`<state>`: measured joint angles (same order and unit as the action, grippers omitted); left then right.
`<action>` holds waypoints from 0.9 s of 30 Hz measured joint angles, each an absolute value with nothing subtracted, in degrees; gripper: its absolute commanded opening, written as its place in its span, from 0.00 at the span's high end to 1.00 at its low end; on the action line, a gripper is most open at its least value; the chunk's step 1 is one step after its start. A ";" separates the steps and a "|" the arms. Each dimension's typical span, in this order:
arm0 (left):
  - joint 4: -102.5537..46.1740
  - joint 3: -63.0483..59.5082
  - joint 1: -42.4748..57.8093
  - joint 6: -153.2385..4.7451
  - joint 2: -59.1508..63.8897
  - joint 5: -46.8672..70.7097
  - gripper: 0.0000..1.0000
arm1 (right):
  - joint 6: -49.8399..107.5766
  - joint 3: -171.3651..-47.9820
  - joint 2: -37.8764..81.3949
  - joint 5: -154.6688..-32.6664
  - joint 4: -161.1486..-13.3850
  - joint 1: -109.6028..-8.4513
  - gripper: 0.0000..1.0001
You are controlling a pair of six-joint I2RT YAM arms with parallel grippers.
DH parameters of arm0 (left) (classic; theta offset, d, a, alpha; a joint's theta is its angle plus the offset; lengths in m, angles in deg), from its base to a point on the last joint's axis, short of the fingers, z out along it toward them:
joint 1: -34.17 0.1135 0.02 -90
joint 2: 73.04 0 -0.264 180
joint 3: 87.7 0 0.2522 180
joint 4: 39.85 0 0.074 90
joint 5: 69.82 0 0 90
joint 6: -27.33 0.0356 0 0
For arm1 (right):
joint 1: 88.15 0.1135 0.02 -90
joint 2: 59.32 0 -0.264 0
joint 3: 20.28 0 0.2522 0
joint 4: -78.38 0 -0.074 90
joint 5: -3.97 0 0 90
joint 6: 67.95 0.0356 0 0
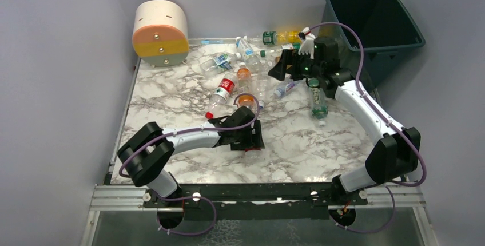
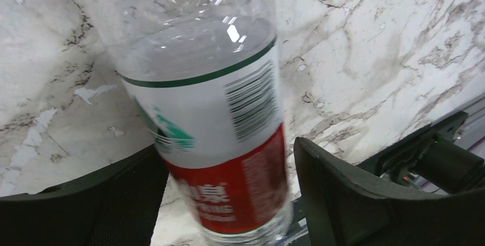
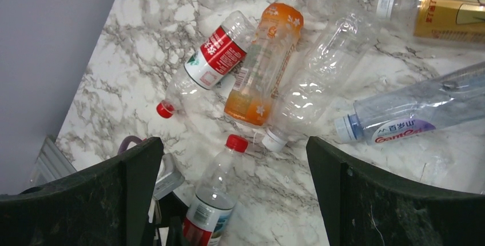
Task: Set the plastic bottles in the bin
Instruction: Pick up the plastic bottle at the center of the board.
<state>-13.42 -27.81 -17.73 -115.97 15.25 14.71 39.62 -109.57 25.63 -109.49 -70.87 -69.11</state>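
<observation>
My left gripper (image 1: 251,137) (image 2: 229,150) sits low at the table's middle, its jaws astride a clear bottle with a red and white label (image 2: 223,143). The left finger touches the bottle; a thin gap shows at the right finger. The bottle's red cap shows in the right wrist view (image 3: 236,142). My right gripper (image 1: 281,66) (image 3: 233,143) is open and empty, hovering over the bottle pile (image 1: 246,71). Lying there are a red-labelled bottle (image 3: 214,57), an orange one (image 3: 260,57), a clear one (image 3: 320,80) and a blue-capped one (image 3: 412,114). The dark teal bin (image 1: 400,43) stands at the back right.
A round cream, orange and yellow set of small drawers stands at the back left corner. A green-labelled bottle (image 1: 318,102) lies under my right forearm. A bottle with yellow liquid (image 1: 283,36) lies by the back edge. Grey walls close in on the left and back.
</observation>
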 measured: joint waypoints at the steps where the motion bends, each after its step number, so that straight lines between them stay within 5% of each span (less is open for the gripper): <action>1: -13.44 -27.70 -17.75 -115.77 15.52 14.73 0.26 | 39.62 -109.02 25.63 -109.49 -70.87 -69.11 0.00; 6: -13.20 -27.70 -17.82 -115.00 15.78 14.84 0.46 | 39.59 -107.47 25.63 -109.49 -70.89 -69.11 0.00; 15: -9.27 -27.00 -17.82 -111.99 12.02 16.06 0.48 | 39.70 -106.05 25.63 -110.06 -71.02 -69.11 0.01; 27: -4.94 -18.24 -17.82 -95.00 -8.98 24.26 0.48 | 46.04 -108.32 23.77 -120.03 -71.15 -69.11 0.01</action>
<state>-4.94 -18.24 -17.82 -95.00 -8.98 24.26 46.04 -108.32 23.77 -120.03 -71.15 -69.11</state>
